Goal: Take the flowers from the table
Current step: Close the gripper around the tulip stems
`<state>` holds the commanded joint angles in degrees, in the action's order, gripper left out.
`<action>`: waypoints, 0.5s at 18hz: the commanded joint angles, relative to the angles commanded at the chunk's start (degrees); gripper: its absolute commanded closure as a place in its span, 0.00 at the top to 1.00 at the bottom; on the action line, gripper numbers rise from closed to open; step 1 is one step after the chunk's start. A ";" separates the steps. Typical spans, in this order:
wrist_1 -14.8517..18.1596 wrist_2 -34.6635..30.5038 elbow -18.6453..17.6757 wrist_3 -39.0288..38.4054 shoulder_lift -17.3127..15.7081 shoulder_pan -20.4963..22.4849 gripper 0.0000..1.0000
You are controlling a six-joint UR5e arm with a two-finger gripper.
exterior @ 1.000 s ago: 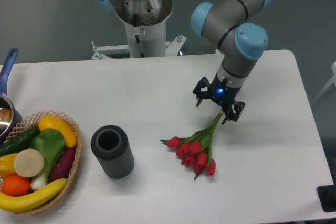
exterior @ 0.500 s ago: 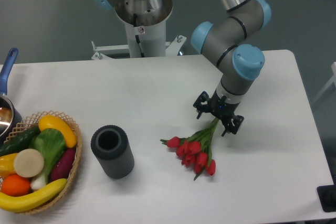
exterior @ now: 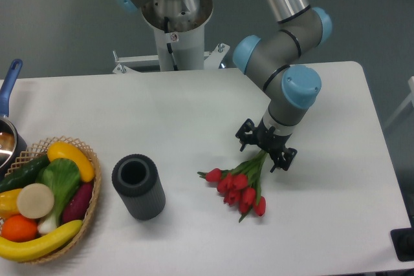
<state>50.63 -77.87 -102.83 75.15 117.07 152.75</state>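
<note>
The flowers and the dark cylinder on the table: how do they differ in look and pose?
The flowers are red buds on thin green stems, lying flat; the dark cylinder is one ribbed grey-black tube standing upright, open end up. The flowers' stems lie under the gripper, its jaws either side of them; the cylinder stands close beside the fruit basket. Both rest on the white table.

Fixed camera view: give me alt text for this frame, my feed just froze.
The gripper is low over the stem end of the flowers, a bunch of red tulips lying on the white table, fingers straddling the stems. A dark cylinder stands to the left, a fruit basket at the left edge.
</note>
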 joint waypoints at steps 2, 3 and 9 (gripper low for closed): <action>-0.09 -0.88 0.18 0.09 0.36 -0.09 1.00; -0.09 -1.23 0.18 0.09 0.62 -0.09 1.00; -0.53 -1.50 -0.17 0.00 1.06 -0.17 1.00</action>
<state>50.10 -79.37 -103.01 75.15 118.12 152.58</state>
